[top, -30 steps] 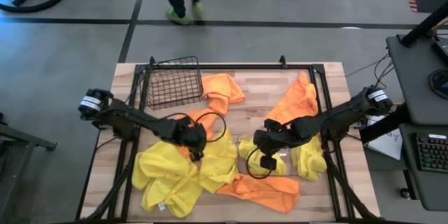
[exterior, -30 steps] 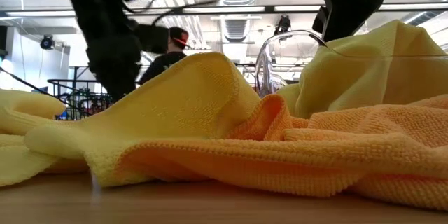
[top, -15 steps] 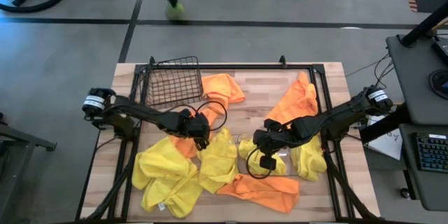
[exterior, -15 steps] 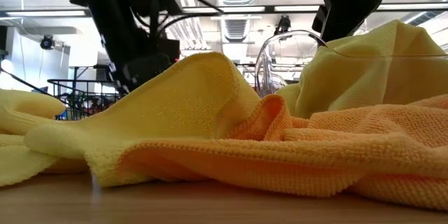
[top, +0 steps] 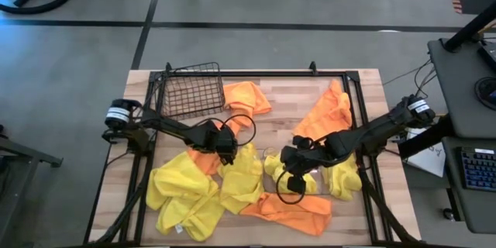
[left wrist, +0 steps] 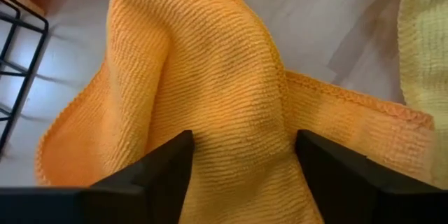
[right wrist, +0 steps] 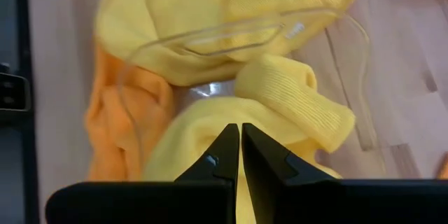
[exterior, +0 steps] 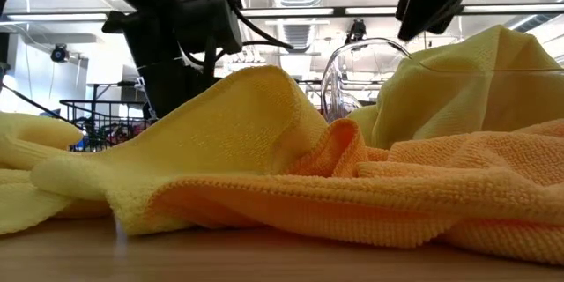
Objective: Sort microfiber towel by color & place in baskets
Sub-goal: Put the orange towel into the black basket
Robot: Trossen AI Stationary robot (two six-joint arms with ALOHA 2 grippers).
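In the left wrist view my left gripper is open, one finger on either side of a raised fold of an orange microfiber towel. In the high view this gripper is left of the table's middle, and the towel lies bunched there. My right gripper is shut and holds nothing. It hangs over the clear plastic bin, which holds yellow towels; the high view shows it right of centre. The dark wire basket stands at the far left corner. My left gripper comes down on the orange towel from above, with its raised fold between the open fingers. Whether the fingers touch the cloth, I cannot tell.
Yellow towels are heaped at the near left, and another lies right of the bin. Orange towels lie beside the wire basket, at the far right and near the front edge. A black frame borders the table.
My left gripper has moved toward the table's far side and come down onto the orange towel beside the yellow heap. My right gripper has risen slightly over the clear bin. The towels have stayed where they were.
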